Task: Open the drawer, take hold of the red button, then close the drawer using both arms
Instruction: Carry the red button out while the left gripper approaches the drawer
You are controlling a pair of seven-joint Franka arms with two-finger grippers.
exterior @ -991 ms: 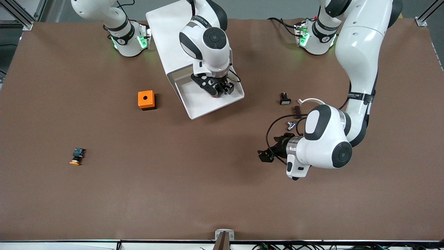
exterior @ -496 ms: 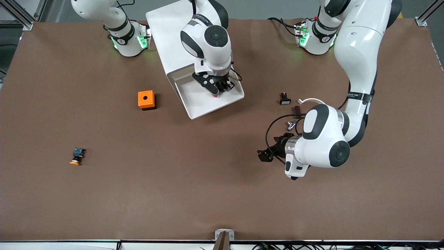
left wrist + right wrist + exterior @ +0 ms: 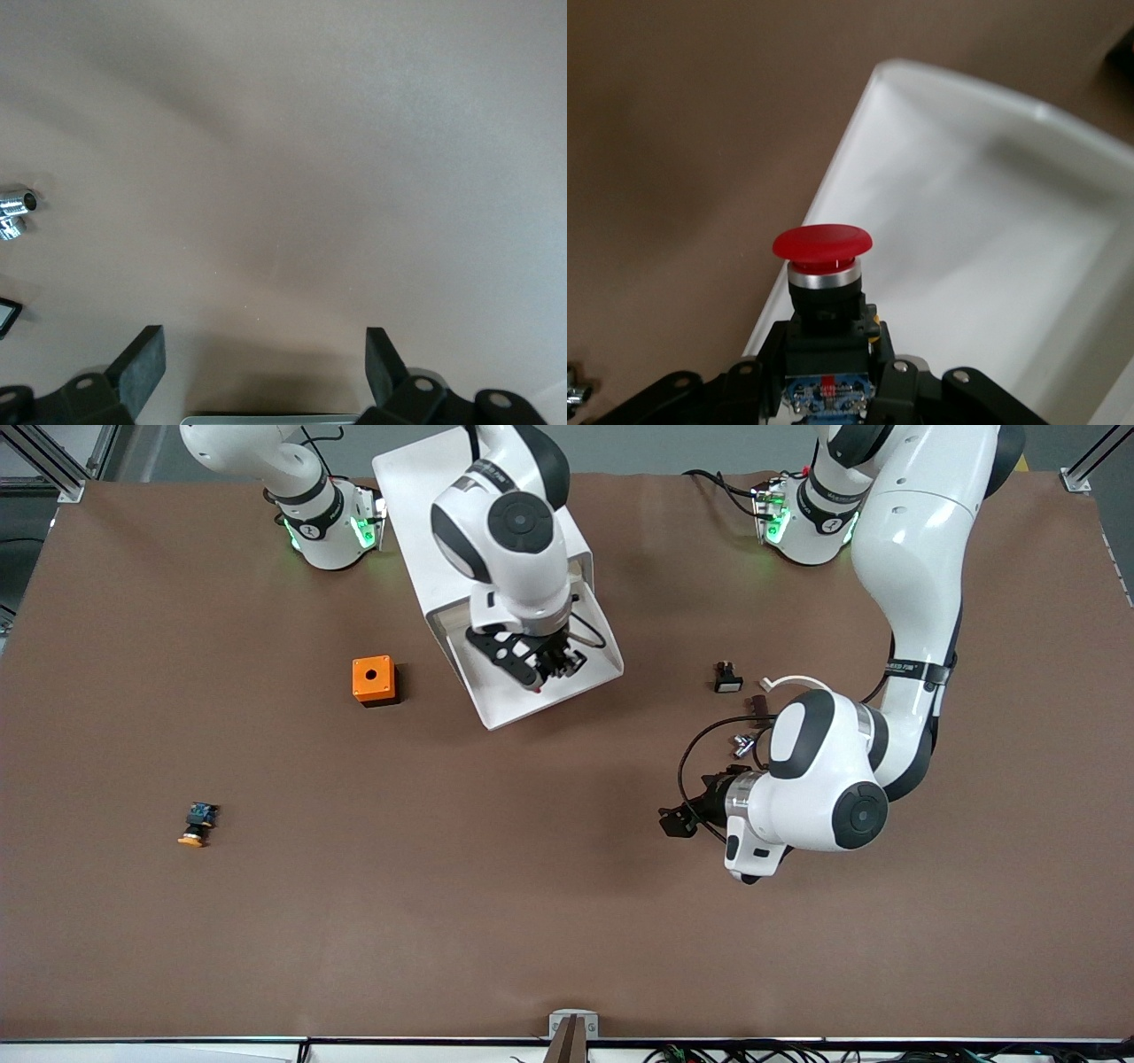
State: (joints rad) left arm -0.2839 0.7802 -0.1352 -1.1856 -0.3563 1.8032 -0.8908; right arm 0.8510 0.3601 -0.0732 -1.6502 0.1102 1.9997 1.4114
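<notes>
- Standing at the robots' edge of the table, the cabinet [image 3: 443,505] is the biggest thing and the landmark; it looks like a rigid, light white plastic box that could slide if shoved hard.
- Pulled out of the cabinet toward the front camera, the drawer [image 3: 580,677] is a shallow white tray with thin walls. It likely glides easily, so closing it calls for a flat push on its front, probably with the cabinet braced.
- Waiting well apart from the cabinet, toward its own arm's end of the table, the left gripper [image 3: 264,372] hangs well above bare table with its fingers spread wide and nothing between them.
- Hovering over the open drawer in front of the cabinet, the right gripper [image 3: 540,673] is clamped on the button.
- Held above the drawer, the button [image 3: 822,266] is small, hard and light. Its smooth red cap looks slippery and springy, so the blocky black-and-blue body is the sound place to hold, and that is where the fingers [image 3: 766,363] pinch it.
</notes>
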